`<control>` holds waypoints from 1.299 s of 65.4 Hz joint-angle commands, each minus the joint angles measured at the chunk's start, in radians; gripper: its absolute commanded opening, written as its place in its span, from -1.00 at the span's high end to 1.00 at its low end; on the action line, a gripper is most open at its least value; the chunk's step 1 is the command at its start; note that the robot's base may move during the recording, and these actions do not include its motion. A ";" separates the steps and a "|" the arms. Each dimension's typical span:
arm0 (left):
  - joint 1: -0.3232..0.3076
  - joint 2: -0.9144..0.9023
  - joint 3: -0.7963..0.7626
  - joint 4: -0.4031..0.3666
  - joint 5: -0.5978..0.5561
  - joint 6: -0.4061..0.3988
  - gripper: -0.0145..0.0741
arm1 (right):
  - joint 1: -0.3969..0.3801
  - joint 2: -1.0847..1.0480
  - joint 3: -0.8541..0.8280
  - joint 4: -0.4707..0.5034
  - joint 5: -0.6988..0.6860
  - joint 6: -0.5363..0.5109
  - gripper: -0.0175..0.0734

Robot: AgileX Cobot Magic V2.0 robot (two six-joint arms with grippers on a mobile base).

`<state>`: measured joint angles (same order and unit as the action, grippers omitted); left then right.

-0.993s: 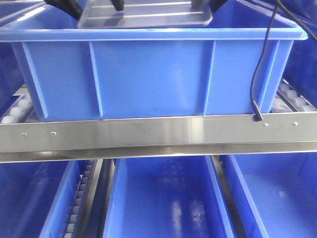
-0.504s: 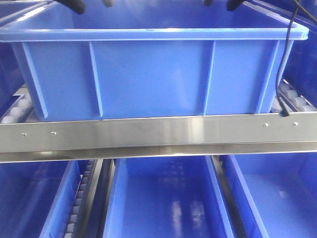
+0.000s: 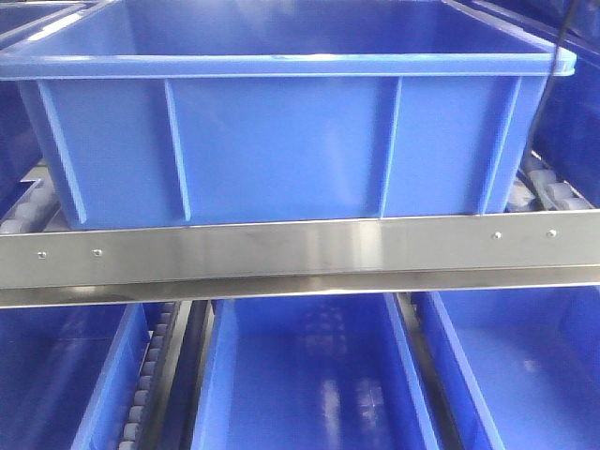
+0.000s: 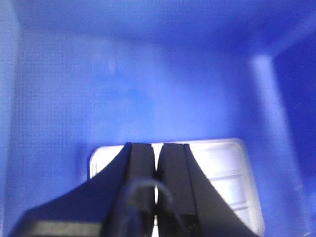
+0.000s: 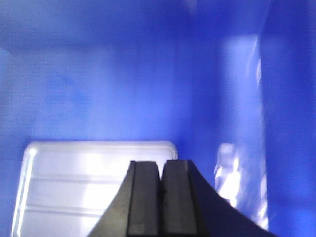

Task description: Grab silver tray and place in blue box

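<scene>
1. Front view: the blue box (image 3: 281, 141) stands on a roller shelf behind a steel rail (image 3: 300, 251). More blue bins (image 3: 309, 375) sit on the level below. Neither arm nor the tray shows above the box's rim from this side.

2. Left wrist view: the left hand (image 4: 157, 173) is above the box, its two fingers pressed almost together with only a thin slit of light between them. They grip nothing. The silver tray (image 4: 222, 173) lies just beyond and beneath them against the blue floor.

3. Right wrist view: the right hand (image 5: 160, 197) is likewise drawn narrow, fingers nearly touching and empty. The silver tray (image 5: 89, 182) lies flat below it, rounded corner and two long ridges plain to see, near the box's inner wall (image 5: 286, 123).

4. Progress: judged from the wrist views, the tray rests on the bottom of the box, free of both hands, so the placing looks done.

5. Remaining: apparently nothing, as both arms are already lifted clear of the box. Whether the tray sits fully level cannot be told, as both wrist views are blurred.
</scene>
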<state>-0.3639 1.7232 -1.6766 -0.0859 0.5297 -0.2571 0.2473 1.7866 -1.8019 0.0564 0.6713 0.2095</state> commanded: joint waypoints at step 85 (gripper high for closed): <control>-0.030 -1.449 1.324 0.219 -0.571 0.000 0.69 | 0.079 -1.340 1.341 0.011 -0.796 -0.194 0.49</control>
<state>-0.3866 0.2660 -0.3247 0.1297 0.0470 -0.2571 0.3258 0.4444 -0.4318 0.0677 -0.0289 0.0291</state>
